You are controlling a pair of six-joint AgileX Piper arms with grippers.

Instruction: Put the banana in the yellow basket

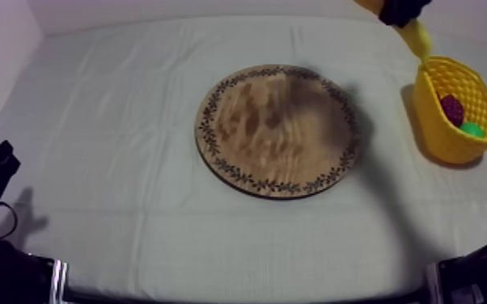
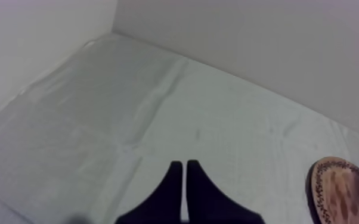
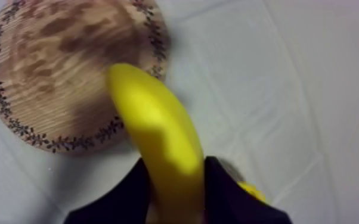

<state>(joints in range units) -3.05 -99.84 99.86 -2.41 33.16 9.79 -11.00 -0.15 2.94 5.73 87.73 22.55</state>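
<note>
Item: banana [image 3: 158,137], clenched in right gripper [image 3: 176,176], far right.
Centre it over the yellow basket [image 1: 433,113]; lower before you release.

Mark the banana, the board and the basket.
banana [image 3: 158,137], right wrist view, middle of its body
board [image 1: 279,133], top view, bare wooden centre
basket [image 1: 433,121], top view, outer side wall

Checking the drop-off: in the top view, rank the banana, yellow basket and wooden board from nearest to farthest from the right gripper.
1. banana, held in the right gripper.
2. yellow basket, close by, table's right.
3. wooden board, table's middle.
</note>
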